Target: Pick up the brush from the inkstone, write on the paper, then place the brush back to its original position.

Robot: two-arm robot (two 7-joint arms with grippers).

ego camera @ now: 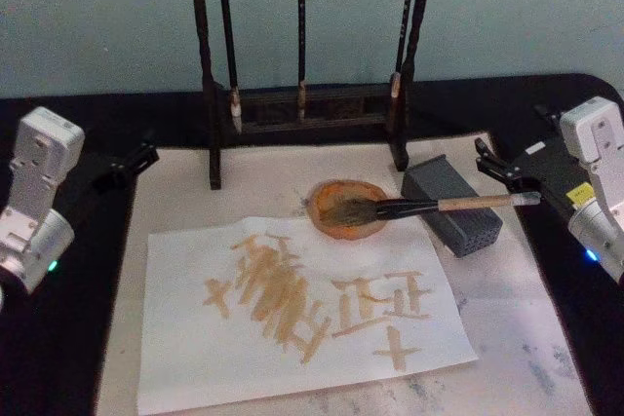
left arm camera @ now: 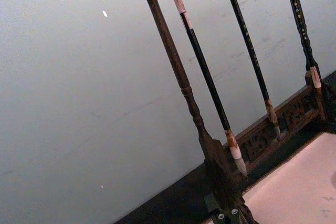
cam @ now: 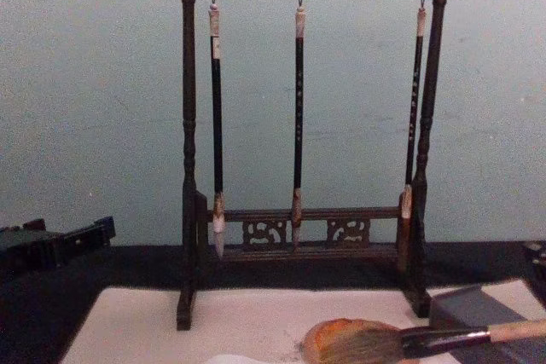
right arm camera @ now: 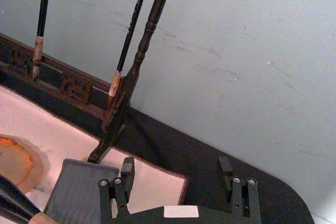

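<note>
The brush (ego camera: 429, 207) lies flat, its bushy head in the orange inkstone (ego camera: 336, 226) and its tan handle resting across a grey block (ego camera: 458, 226). In the chest view the brush (cam: 426, 343) reaches into the inkstone (cam: 337, 330) from the right. The paper (ego camera: 195, 338) lies in front of the inkstone, covered with tan strokes. My right gripper (ego camera: 490, 163) hangs open just behind the handle's end, touching nothing. In the right wrist view its fingers (right arm camera: 126, 171) stand wide apart to the right of the grey block (right arm camera: 79, 187). My left gripper (ego camera: 132, 161) is open at the far left, off the mat.
A dark wooden brush rack (ego camera: 302, 109) with three slim hanging brushes stands behind the inkstone, tall in the chest view (cam: 299, 210). A pale mat (ego camera: 517, 338) lies under everything on the black table (ego camera: 78, 358). A blue-grey wall closes the back.
</note>
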